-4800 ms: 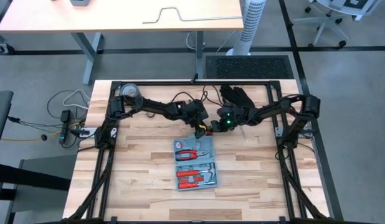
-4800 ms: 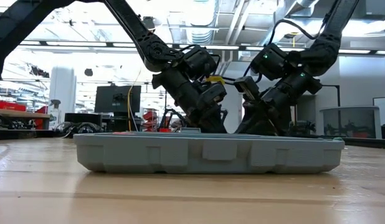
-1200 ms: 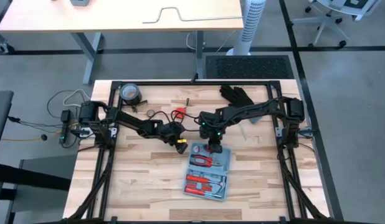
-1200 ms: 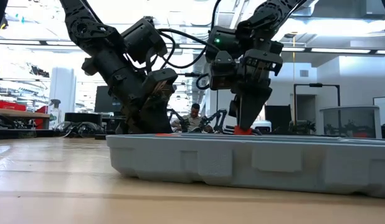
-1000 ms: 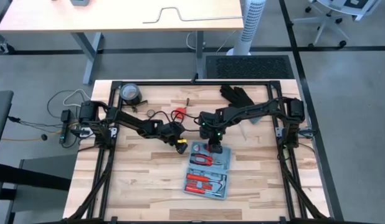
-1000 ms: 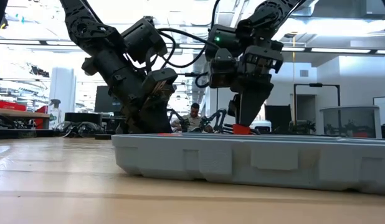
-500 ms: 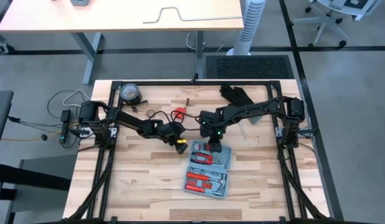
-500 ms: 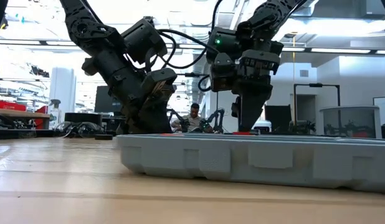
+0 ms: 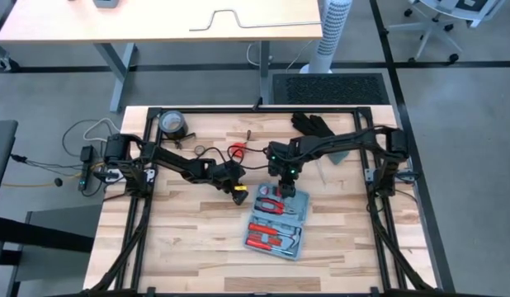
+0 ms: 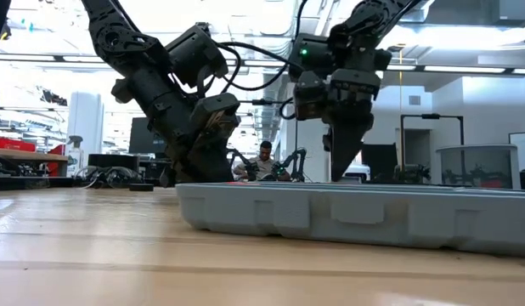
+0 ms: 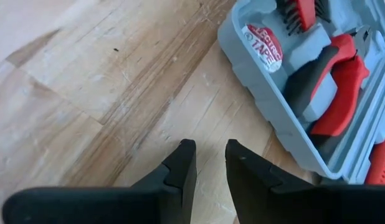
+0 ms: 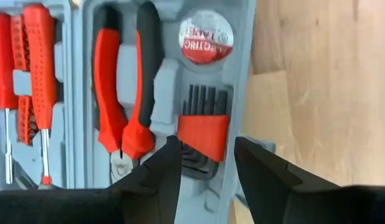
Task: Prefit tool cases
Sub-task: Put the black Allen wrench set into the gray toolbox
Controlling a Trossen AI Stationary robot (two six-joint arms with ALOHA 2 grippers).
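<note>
Near the middle of the tabletop, slightly toward its right and front, the tool case (image 9: 278,224) is lying open and a little askew on the bare wood. I am hanging my right gripper (image 12: 205,163) just above its far end, fingers apart and clamped on nothing, straddling the red holder of hex keys (image 12: 204,122). My left gripper (image 11: 210,163) is idling over the planks just beside the case's left far corner, fingers nearly together, a thin gap between them, holding nothing.

Shape and material: flat rectangular tray, rounded corners, pale grey-blue moulded plastic, matte, with recessed slots. Seated in them are red-and-black pliers (image 12: 121,106), a roll of tape (image 12: 207,38) and red-handled screwdrivers (image 12: 32,68).

Handling, by my reckoning: stiff shell, light by itself but weighted by the steel tools; smooth walls likely slick against my pads. I am judging the raised rim (image 11: 267,109) at a short end the best purchase, pinching wall thickness. Pushing low on the side should slide it; lifting one corner may spill loose tools.
</note>
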